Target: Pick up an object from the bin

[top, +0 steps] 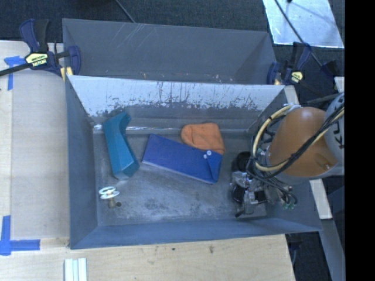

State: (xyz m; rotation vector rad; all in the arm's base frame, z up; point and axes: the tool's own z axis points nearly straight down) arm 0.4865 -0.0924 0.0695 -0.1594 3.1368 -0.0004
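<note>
My gripper (245, 196) is low at the right end of the bin floor, under the arm's orange cover; nothing shows between its fingers. Just left of it lies a flat dark blue pouch (181, 158) with a small white button at its right end. An orange cloth lump (203, 137) sits behind the pouch, touching its far edge. Neither of them touches the gripper.
A teal handle-shaped block (120, 144) lies at the left of the bin floor. A small white ring-like piece (108, 192) rests near the front left corner. The bin's sloping walls close in on all sides.
</note>
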